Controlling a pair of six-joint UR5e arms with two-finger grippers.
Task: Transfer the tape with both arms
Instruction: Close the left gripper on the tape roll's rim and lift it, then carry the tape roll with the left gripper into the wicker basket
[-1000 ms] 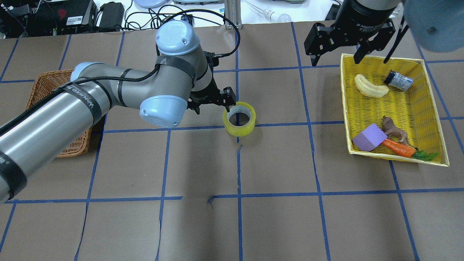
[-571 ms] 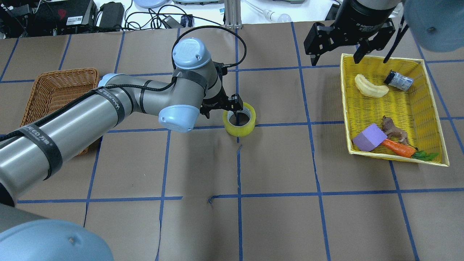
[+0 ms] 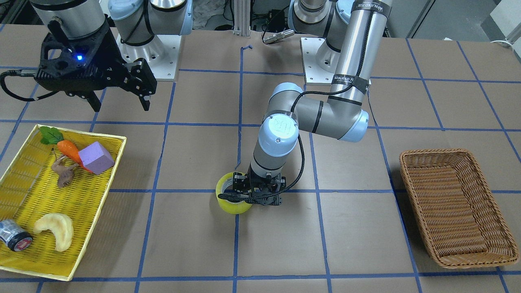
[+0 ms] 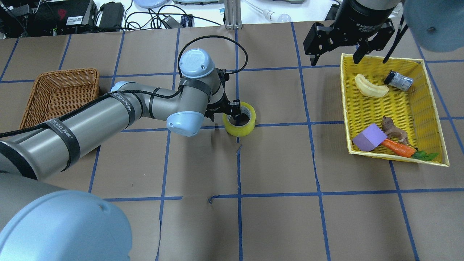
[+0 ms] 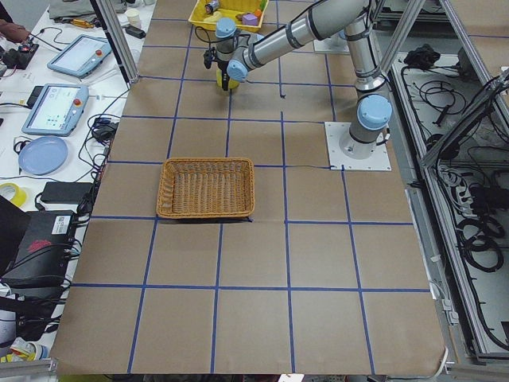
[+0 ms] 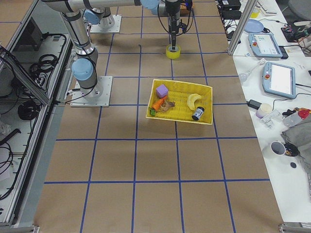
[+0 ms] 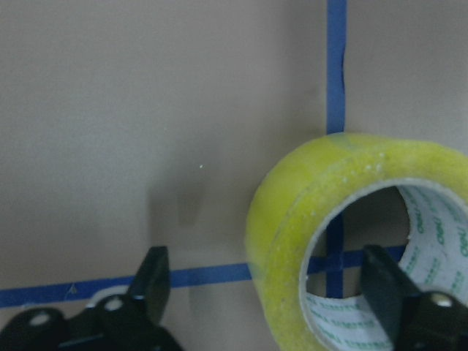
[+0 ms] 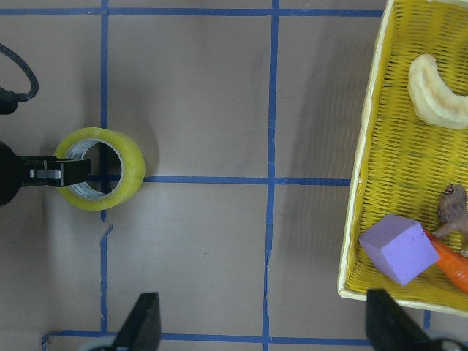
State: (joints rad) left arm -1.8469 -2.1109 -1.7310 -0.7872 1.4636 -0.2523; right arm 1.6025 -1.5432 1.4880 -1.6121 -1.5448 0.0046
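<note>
- tape [image 4: 239, 121] lying flat, core up, admitting one finger
- left gripper [image 7: 263, 274] straddling its wall, jaws apart
- right gripper [image 4: 336, 54] hovering, jaws apart, likely awaiting handover

A robotics lab: robot arms [image 3: 358, 44] bolted to a paper-covered table [image 5: 318, 334] gridded with blue tape [image 5: 350, 224], teach pendants [image 5: 57, 109] on a side bench [image 5: 83, 83], loose cables [image 5: 477, 231].
</note>
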